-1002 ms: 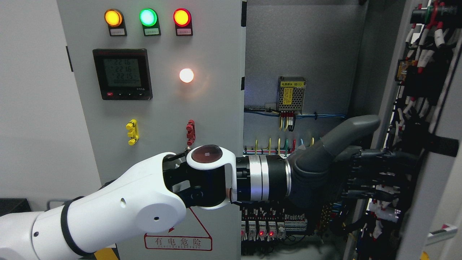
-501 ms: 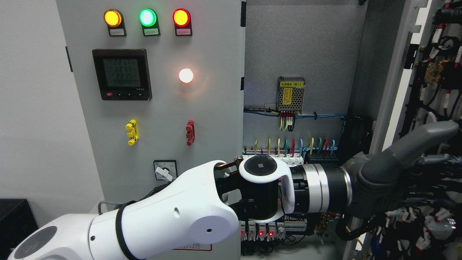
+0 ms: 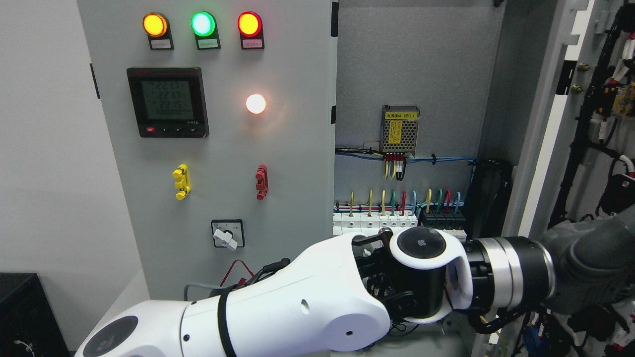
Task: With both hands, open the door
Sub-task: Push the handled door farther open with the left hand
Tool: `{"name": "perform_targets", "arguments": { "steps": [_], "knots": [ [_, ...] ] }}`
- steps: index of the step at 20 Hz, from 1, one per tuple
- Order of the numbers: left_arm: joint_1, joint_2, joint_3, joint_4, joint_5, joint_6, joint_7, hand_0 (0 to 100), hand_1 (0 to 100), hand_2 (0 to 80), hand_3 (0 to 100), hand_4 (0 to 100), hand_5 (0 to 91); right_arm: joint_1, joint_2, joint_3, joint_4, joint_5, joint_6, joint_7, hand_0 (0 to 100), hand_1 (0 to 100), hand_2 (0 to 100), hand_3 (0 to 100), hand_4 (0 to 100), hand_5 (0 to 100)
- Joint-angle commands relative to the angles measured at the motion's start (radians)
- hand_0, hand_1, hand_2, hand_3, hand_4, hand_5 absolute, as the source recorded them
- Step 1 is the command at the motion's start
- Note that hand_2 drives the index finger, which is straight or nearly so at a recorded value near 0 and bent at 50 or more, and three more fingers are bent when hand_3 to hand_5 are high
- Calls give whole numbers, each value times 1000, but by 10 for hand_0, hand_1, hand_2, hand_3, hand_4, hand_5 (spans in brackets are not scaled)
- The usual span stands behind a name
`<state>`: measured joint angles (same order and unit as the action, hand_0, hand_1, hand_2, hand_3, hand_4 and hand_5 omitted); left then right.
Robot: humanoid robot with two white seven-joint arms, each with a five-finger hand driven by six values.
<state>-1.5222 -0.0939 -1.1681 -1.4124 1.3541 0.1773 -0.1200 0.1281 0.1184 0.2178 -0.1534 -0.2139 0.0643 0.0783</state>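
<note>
My left arm [image 3: 297,307] comes in from the lower left and reaches across the cabinet's lower part to the far right. Its grey left hand [image 3: 593,260] lies against the inner side of the right door [image 3: 543,129] and runs off the picture's right edge. That door is swung wide open, so its inner face with black cable bundles [image 3: 607,104] shows at the right. The left door [image 3: 278,163] is closed and carries lamps and a meter. No right arm shows.
Inside the cabinet are a mesh power supply [image 3: 400,128], a row of breakers [image 3: 392,220] and coloured wires. The left door holds four lamps [image 3: 203,24], a meter [image 3: 167,101] and a rotary switch [image 3: 227,234]. A black box [image 3: 25,317] stands at the lower left.
My left arm has swept right, pushing the right door further open. More of the cabinet's inside and the rotary switch now show, and the hand has slid partly out of frame.
</note>
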Motion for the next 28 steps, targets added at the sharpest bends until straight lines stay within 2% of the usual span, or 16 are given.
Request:
{"name": "perform_targets", "arguments": {
  "steps": [1, 10, 14, 17, 20, 24, 28],
  "knots": [
    [-4, -102, -27, 78, -10, -18, 16, 0, 0, 0, 0, 0, 0, 1, 0, 0, 0, 1, 0, 0, 0, 0, 0, 0, 0, 0],
    [-9, -101, -24, 113, -9, -32, 16, 0, 0, 0, 0, 0, 0, 1, 0, 0, 0, 1, 0, 0, 0, 0, 0, 0, 0, 0],
    [-9, -61, -24, 101, -4, -32, 13, 0, 0, 0, 0, 0, 0, 1, 0, 0, 2, -1, 0, 0, 0, 0, 0, 0, 0, 0],
    [-6, 34, -24, 47, -3, -32, 3, 0, 0, 0, 0, 0, 0, 1, 0, 0, 0, -1, 0, 0, 0, 0, 0, 0, 0, 0],
    [20, 211, -25, -74, -3, -32, -32, 0, 0, 0, 0, 0, 0, 1, 1, 0, 0, -1, 0, 0, 0, 0, 0, 0, 0, 0],
    [108, 457, -28, -238, -3, -35, -105, 0, 0, 0, 0, 0, 0, -1, 1, 0, 0, -1, 0, 0, 0, 0, 0, 0, 0, 0],
    [258, 669, -30, -359, -10, -35, -164, 0, 0, 0, 0, 0, 0, 1, 1, 0, 0, -1, 0, 0, 0, 0, 0, 0, 0, 0]
  ]
}}
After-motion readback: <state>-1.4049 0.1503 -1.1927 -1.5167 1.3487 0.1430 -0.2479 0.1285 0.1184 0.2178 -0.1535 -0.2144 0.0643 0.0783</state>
